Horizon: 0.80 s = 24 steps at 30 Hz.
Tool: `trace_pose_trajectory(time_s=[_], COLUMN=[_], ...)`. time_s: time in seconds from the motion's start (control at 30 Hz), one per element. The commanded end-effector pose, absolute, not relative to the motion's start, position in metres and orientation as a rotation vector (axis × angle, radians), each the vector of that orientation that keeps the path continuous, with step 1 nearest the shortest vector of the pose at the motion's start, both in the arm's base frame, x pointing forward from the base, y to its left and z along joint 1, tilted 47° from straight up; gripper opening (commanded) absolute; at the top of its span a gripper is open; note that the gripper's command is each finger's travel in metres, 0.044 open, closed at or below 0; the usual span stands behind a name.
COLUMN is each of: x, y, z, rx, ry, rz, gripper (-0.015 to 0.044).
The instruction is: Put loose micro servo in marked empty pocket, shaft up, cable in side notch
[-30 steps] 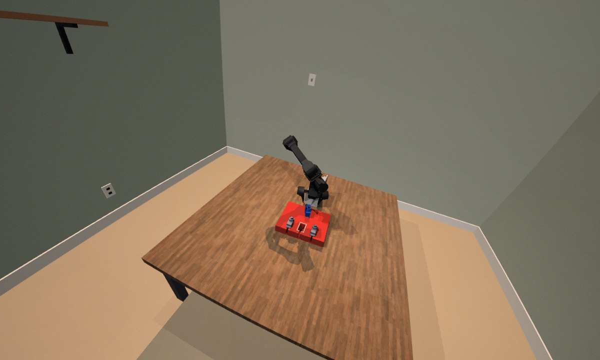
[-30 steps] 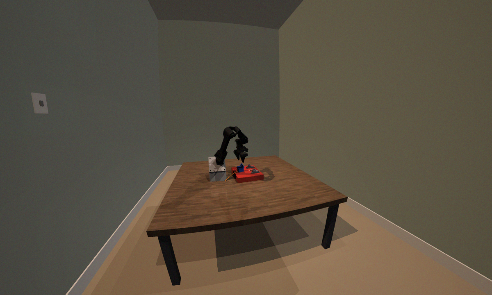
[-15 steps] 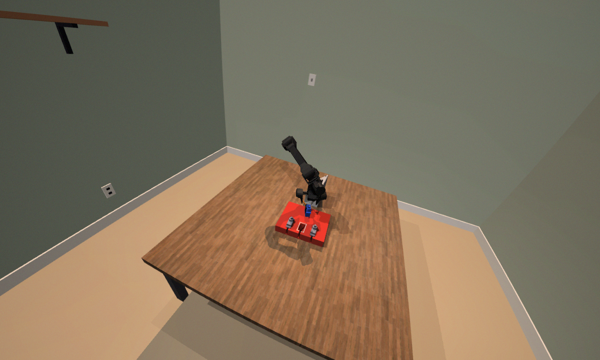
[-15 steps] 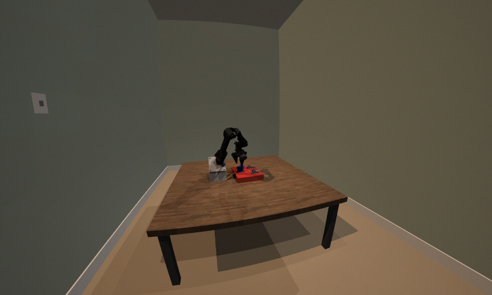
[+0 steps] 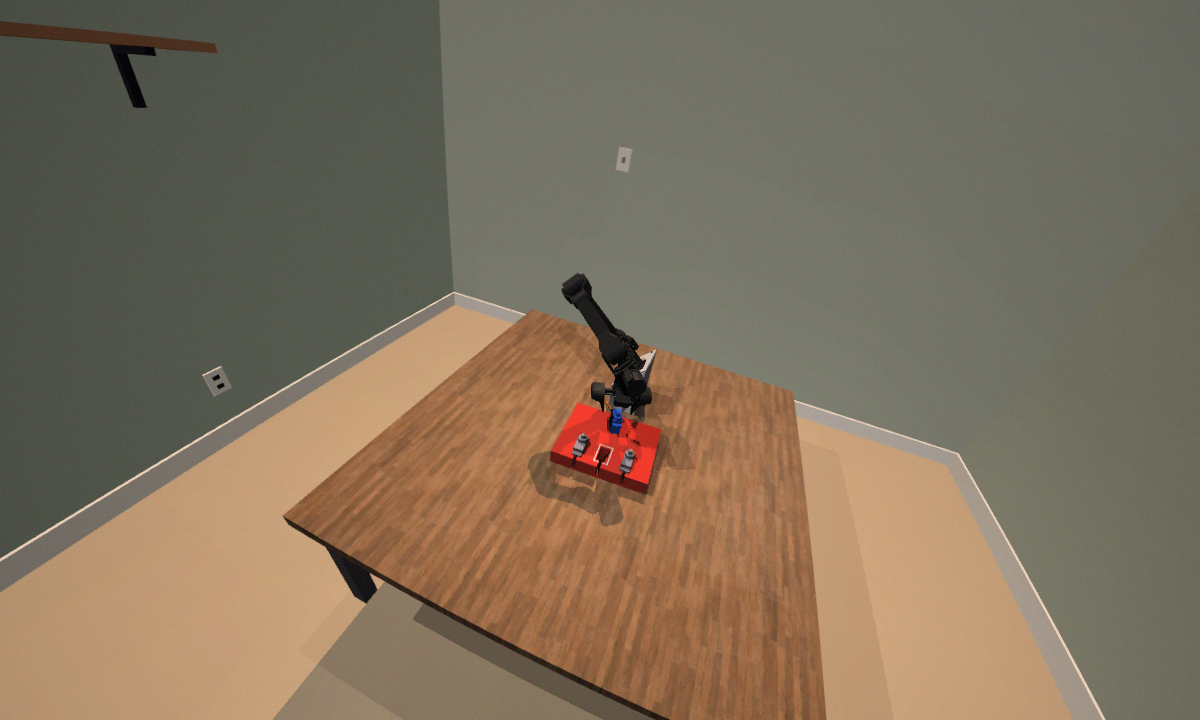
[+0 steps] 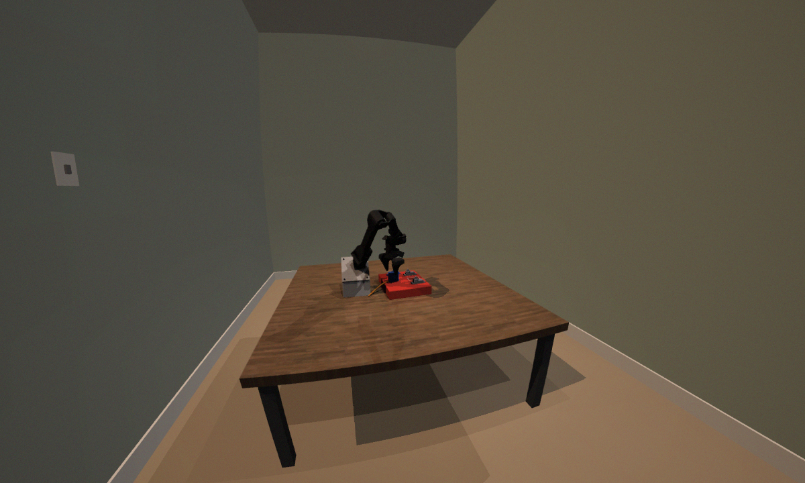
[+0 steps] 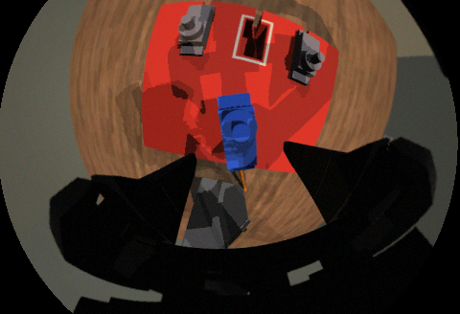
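Top view: high in a room corner, far off, looking steeply down across the whole wooden table (image 5: 514, 537), arm (image 5: 606, 335) at the far side. Exterior view: near table height, farther back on the floor, facing the arm (image 6: 373, 231) from the side, with the table legs and three walls visible. Wrist view: mounted on the arm, pointing straight down, close in, fisheye-rounded, fingers framing the bottom edge. Shared by all three: red deck (image 5: 586, 425) (image 6: 408, 291) (image 7: 169, 110) and blue servo (image 5: 617, 420) (image 6: 392, 276) (image 7: 238, 130).
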<state>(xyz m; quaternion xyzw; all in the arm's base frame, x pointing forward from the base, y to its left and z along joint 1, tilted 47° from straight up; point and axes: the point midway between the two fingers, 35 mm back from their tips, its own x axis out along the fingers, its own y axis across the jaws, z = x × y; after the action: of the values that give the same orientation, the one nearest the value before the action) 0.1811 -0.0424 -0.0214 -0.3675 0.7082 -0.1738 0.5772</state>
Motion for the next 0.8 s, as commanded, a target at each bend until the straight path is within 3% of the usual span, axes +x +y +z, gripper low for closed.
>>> trace_pose_trajectory(time_s=[0.0,0.03,0.43,0.63,0.77], x=[0.1788,0.1787,0.1787,0.1787,0.1796], y=[-0.0476,-0.0478,-0.0478,-0.0478,-0.0423], z=[-0.0250,-0.0252,-0.0252,-0.0252,-0.0206], rx=[-0.871,-0.871,-0.871,-0.871,-0.870], ry=[1.666,1.666,1.666,1.666,1.666], rz=[-0.407,-0.407,-0.407,-0.407,-0.406], gripper=[0.0440,0.0440,0.0125,0.0085,0.0000])
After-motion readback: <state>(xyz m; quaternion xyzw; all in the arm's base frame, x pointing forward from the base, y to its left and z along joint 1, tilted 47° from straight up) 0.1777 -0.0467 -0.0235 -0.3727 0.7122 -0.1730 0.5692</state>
